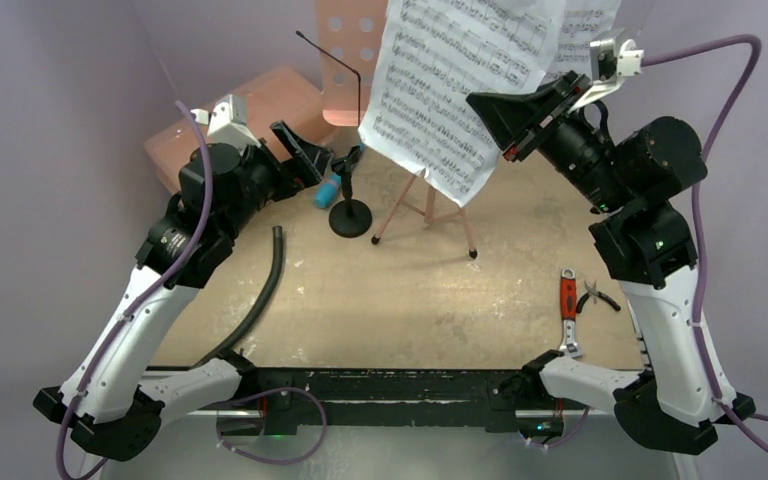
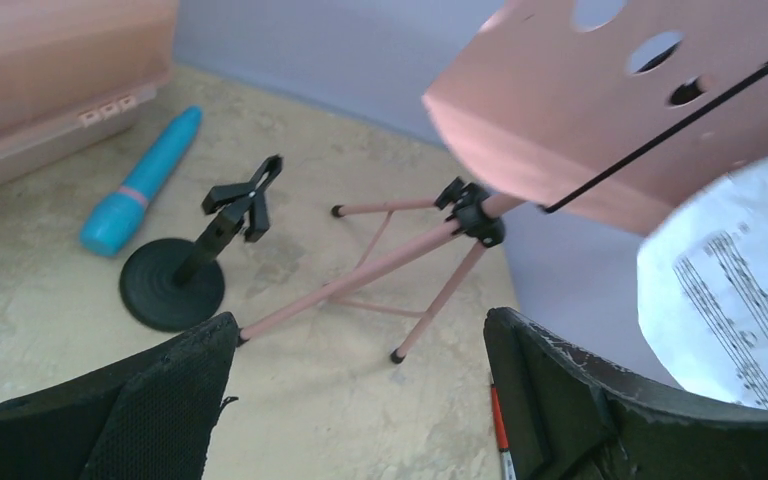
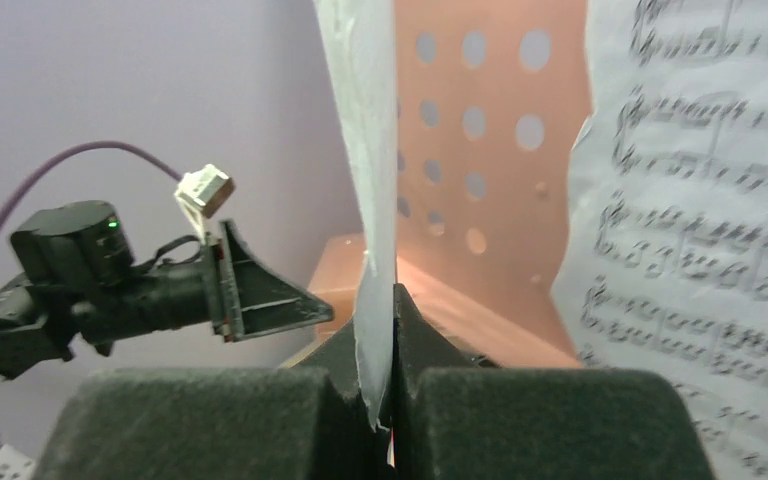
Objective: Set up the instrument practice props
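Tan tabletop, lilac walls behind. The music stand is upright on its tripod at the back centre.

The right gripper has its jaws closed on the edge of a sheet-music page. The page is raised in front of the stand's perforated desk and hangs tilted, lower corner free. A second page is at the desk's right side (seated on the ledge or not, I cannot tell).

The left gripper has its jaws spread wide with nothing between them. It hovers near the mic stand, whose clip is unfilled. The cyan microphone lies flat just beside the base.

Step in hand, judged: seat the held page on the desk.
- Square the page to the desk before moving in, since thin paper will bow.
- Lower the bottom edge onto the ledge first, then let the sheet lean back.
- Watch the black wire retainer; the page could snag on it.
- Release only once the ledge carries it. The tripod looks light, so avoid pushing.
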